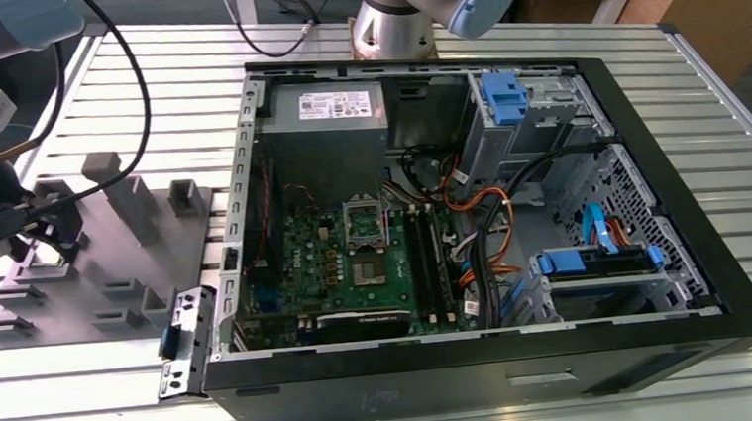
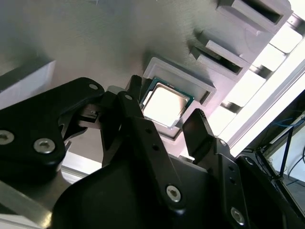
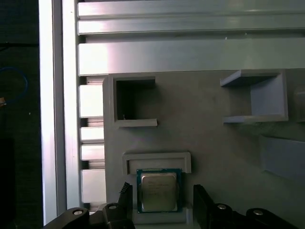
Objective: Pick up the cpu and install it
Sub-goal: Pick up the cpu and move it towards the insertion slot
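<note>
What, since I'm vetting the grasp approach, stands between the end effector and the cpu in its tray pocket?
Nothing visible does. In both wrist views the end effector is open, with one finger on either side of the cpu, which lies uncovered in its pocket of the grey tray.

Silvery cpu [image 3: 159,192] with green rim, grey tray [image 3: 205,129], black hand [image 2: 166,98].

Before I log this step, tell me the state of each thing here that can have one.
Small square silvery cpu: flat in a recess of the grey moulded tray, not gripped.
Black gripper: open, astride the cpu.
Black computer case: side open, motherboard exposed.
Shiny metal socket frame: appears flipped open.
</note>
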You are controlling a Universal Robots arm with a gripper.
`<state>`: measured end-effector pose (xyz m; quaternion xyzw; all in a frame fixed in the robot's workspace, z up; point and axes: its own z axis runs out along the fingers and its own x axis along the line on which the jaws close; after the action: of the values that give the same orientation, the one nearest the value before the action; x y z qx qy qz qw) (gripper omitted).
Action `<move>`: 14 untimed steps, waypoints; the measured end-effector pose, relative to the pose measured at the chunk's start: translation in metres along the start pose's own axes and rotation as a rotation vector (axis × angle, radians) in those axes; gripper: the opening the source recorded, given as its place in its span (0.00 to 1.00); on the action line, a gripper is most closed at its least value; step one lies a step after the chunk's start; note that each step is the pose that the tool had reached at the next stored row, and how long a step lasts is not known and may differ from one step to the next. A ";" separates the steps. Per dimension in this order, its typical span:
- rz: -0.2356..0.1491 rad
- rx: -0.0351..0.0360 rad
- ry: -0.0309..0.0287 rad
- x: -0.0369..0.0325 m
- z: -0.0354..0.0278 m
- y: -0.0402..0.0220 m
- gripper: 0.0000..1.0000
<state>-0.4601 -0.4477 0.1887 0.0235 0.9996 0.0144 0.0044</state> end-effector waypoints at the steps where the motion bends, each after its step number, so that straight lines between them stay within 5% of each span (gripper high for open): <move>1: -0.011 -0.0001 0.0003 0.0000 0.0002 0.0000 0.62; 14: -0.018 0.0042 0.0005 0.0008 0.0040 0.0026 0.62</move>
<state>-0.4607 -0.4450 0.1848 0.0144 0.9998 0.0123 0.0042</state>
